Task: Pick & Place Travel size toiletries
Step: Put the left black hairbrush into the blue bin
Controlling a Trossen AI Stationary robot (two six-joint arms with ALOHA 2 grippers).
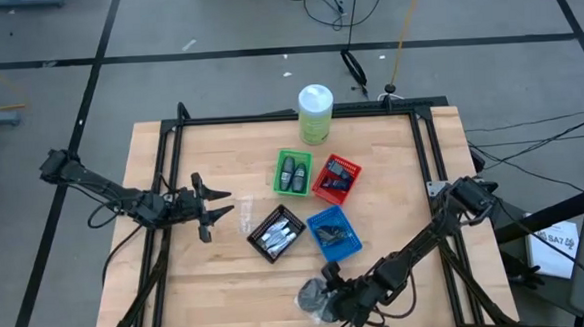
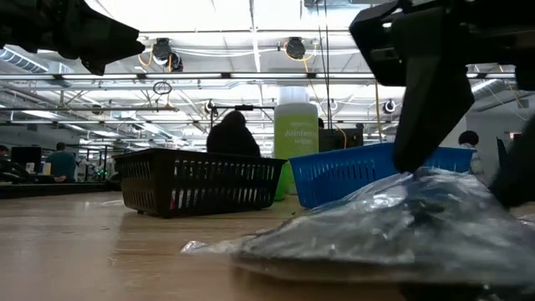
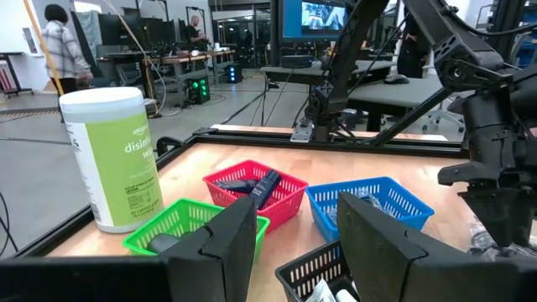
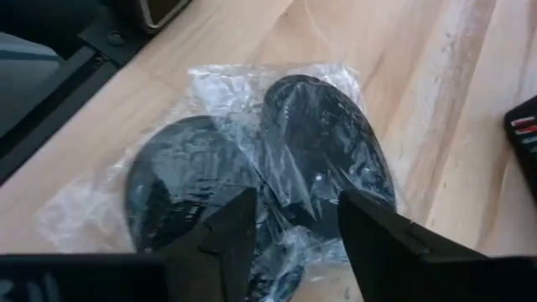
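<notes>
Jaws of the right gripper [image 4: 289,231] stand apart just above the bagged discs [image 4: 252,168] lying flat, overlapping, near the table's [image 1: 208,288] front edge by the blue tray [image 1: 334,232], while the left gripper [image 1: 217,207], jaws apart, hovers left of the black tray [image 1: 276,232].

Bright overhead lights, low view foregnd blurred

- Left arm: reaches in from the left side of the table, held raised and near level. Left end effector [image 1: 217,207] sits with its fingers [image 3: 231,243] spread apart, nothing between them.
- Right arm: folds down from the right edge toward the front. Right end effector [image 1: 319,300] points downward, fingers [image 4: 228,235] parted.
</notes>
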